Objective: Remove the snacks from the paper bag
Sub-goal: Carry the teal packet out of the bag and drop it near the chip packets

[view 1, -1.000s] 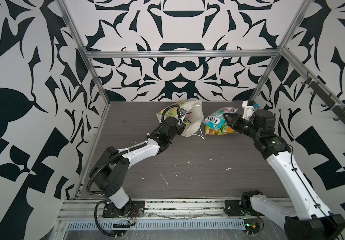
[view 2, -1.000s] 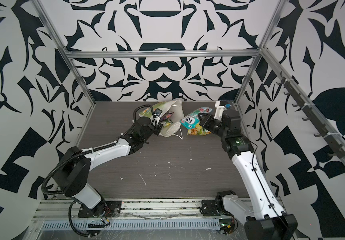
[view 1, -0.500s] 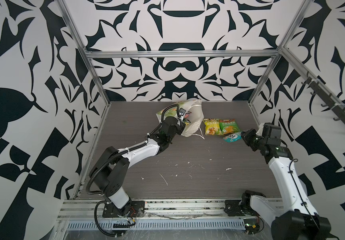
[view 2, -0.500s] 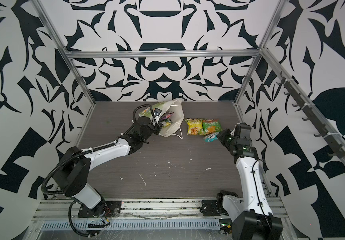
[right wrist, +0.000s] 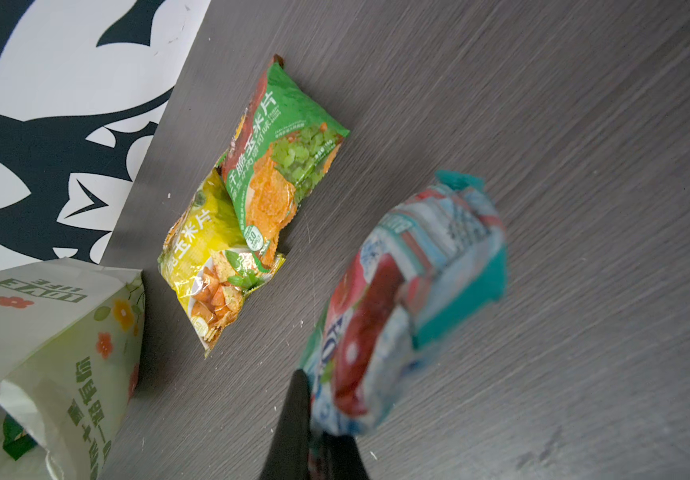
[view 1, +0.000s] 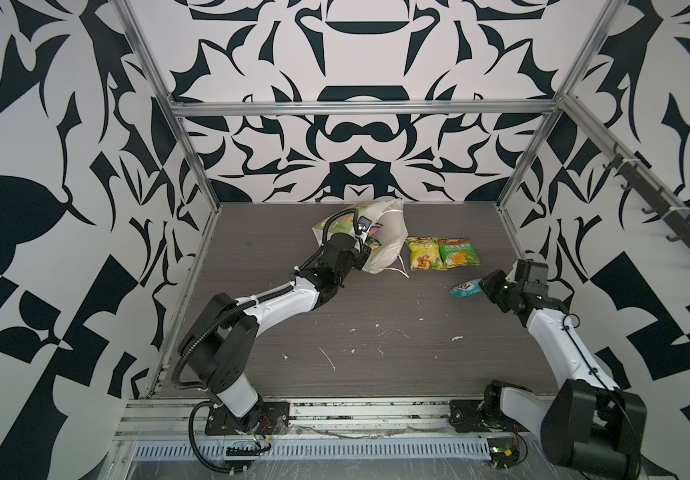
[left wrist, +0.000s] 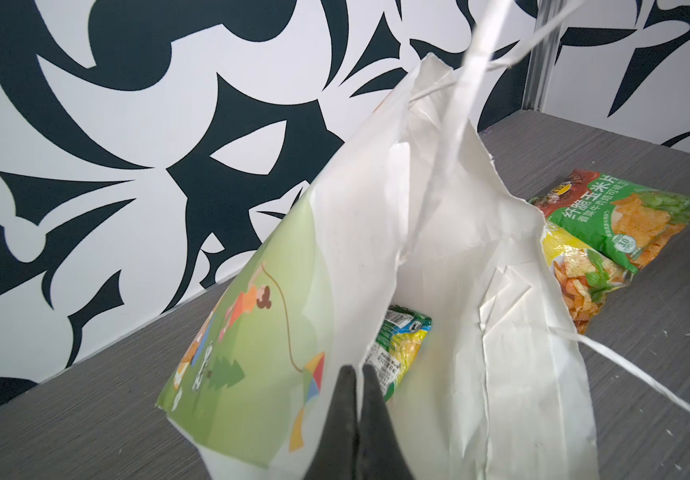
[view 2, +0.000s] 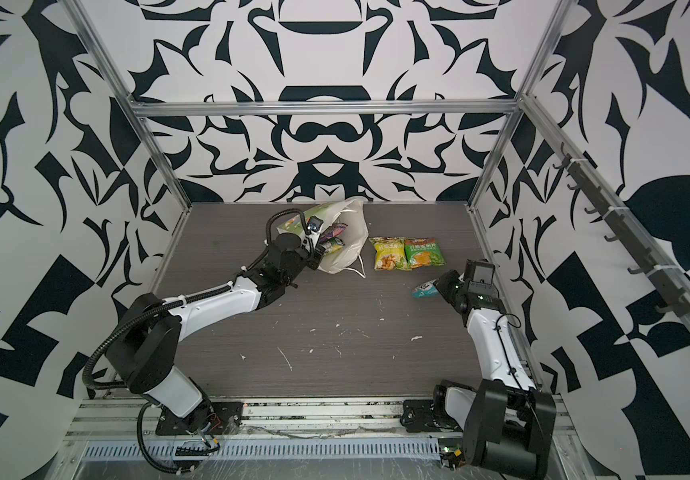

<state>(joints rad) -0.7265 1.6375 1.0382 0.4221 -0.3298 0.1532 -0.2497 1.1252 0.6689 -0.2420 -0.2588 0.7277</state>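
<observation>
Farthest left, our left gripper (left wrist: 355, 371) is pinched tight on the rim of the white paper bag with light-green printed faces and white cord handles (view 1: 385, 237). It appears to be holding the mouth open. The paper bag sits crumpled at the far middle of the dark wood-grain tabletop (view 1: 376, 332).

Inside it we see a flat glossy green-and-yellow packet (left wrist: 399, 345) and, in a top view, a glossy purple packet (view 2: 337, 229). So at least two snacks are left to take out, and the paper may hide more.

Just right of the bag, one loose cord handle (view 1: 401, 268) trails onto the table. Beyond it a glossy yellow packet printed with chips (view 1: 422, 253) and a glossy green packet (view 1: 457, 251) lie flat and touching, the green one's edge over the yellow. These two are done.

Nearer and further right, a crinkled teal packet with red and white print (view 1: 466, 287) is clamped by one end in our right gripper (right wrist: 317, 415), well clear of the bag. We cannot tell whether it touches the table. We judge this third snack is about to be set down, which puts us roughly halfway.

For the next reach, the folded white inner wall and the cord by the mouth crowd the opening, and the two laid-out packets lie close to the approach from the right. Small white scraps (view 1: 328, 361) dot the near tabletop, well apart from everything.
</observation>
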